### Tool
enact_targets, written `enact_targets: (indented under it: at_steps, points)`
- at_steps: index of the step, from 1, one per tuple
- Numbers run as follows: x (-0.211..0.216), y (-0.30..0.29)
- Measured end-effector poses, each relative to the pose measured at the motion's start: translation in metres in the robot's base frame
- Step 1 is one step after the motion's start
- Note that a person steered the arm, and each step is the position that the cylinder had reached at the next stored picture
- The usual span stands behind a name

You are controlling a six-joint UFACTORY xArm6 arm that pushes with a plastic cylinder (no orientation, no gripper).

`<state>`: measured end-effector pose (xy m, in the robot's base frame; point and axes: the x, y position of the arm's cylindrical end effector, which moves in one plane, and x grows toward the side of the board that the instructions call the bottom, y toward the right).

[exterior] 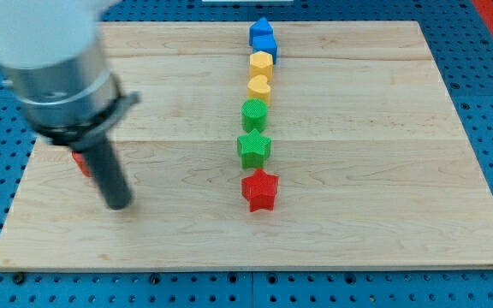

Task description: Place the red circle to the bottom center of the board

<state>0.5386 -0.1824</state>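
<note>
The red circle is mostly hidden behind the rod at the view's left; only a small red edge shows. My tip rests on the board just right of and below that red block, close to it or touching it; I cannot tell which. A column of blocks runs down the board's middle: a blue block, a blue block, a yellow hexagon, a yellow heart, a green circle, a green star and a red star.
The wooden board lies on a blue perforated table. The arm's grey body fills the view's top left and hides that part of the board.
</note>
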Motion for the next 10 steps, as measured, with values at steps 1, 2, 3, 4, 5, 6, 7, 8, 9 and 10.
enact_targets:
  at_steps: [1, 2, 3, 4, 5, 6, 7, 8, 9, 10]
  points:
    - [-0.043, -0.033]
    - [-0.073, 0.016]
    - [-0.101, -0.043]
    - [-0.142, -0.052]
    - [-0.176, -0.051]
    - [-0.203, -0.074]
    - [-0.178, 0.010]
    - [-0.075, 0.038]
    - [-0.034, 0.073]
    - [-0.075, 0.003]
